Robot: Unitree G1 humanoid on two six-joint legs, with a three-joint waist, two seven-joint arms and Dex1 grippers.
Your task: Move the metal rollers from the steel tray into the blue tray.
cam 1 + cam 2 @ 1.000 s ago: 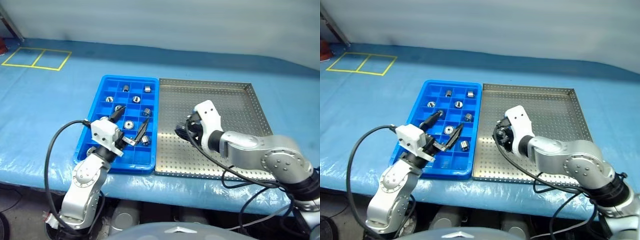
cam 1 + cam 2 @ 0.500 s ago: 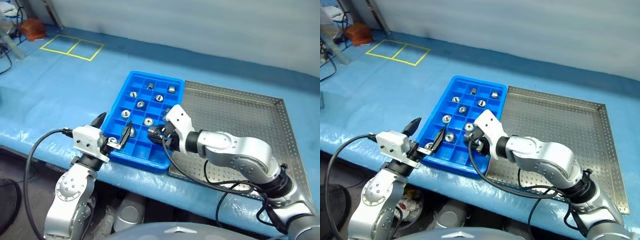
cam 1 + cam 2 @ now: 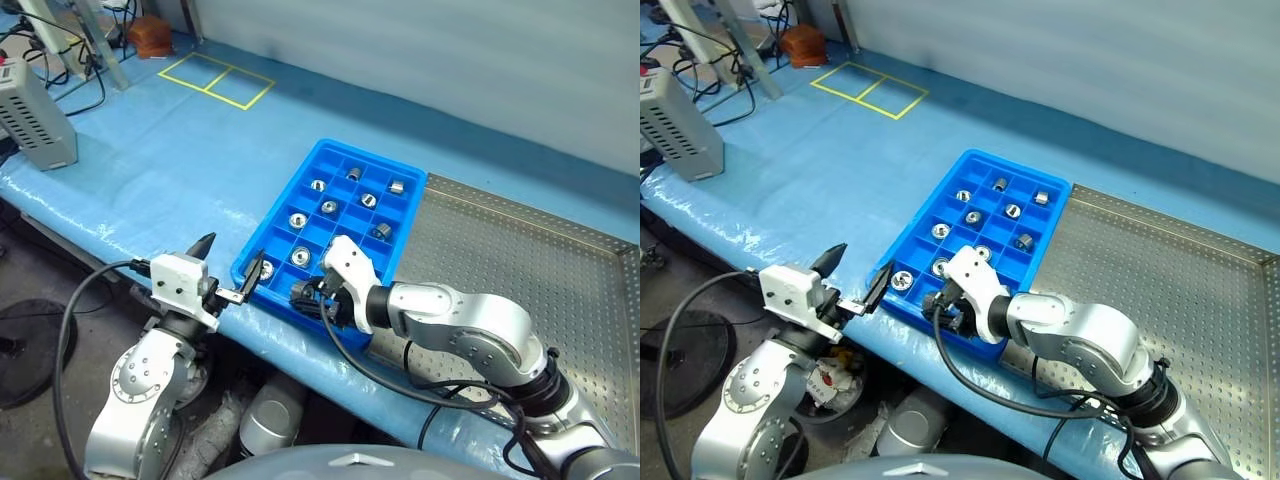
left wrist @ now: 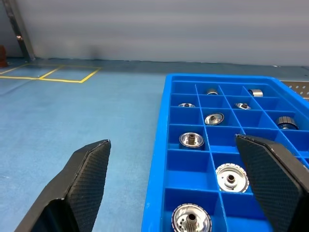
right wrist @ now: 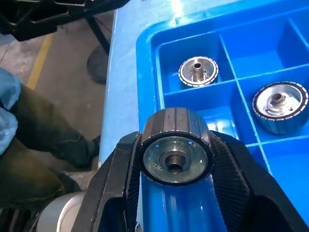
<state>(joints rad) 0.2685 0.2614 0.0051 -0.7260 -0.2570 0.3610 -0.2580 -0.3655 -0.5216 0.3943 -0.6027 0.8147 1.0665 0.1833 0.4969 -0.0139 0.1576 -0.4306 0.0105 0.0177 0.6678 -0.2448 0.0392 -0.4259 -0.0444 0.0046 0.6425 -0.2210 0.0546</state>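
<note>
Blue plastic fills the middle of your view now: the blue tray (image 3: 345,225) sits at about 12 o'clock from your right hand (image 3: 943,307), with the steel tray (image 3: 560,290) touching its edge off at 3 o'clock. A second ago that hand was over the steel tray; it has since swung across and hangs over the near corner of the blue tray. It stays clenched on one roller (image 5: 175,145), which the right wrist view shows squeezed between the two black fingers (image 5: 231,166), its hollow centre facing the camera. Just beyond the held roller, two neighbouring compartments each already hold a roller (image 5: 198,71), and the compartment under the hand looks free.

Your left hand (image 3: 228,272) hangs released, fingers spread wide, off the tray's near-left corner at about 9 o'clock from the right hand, over the edge of the tabletop (image 3: 150,180). It holds nothing.

Several rollers (image 3: 325,208) lie one to a compartment in the far and middle rows. The part of the steel tray you can see looks bare, so this may be among the last to carry over. What is left for you is to lower the roller into the free cell and let go.
</note>
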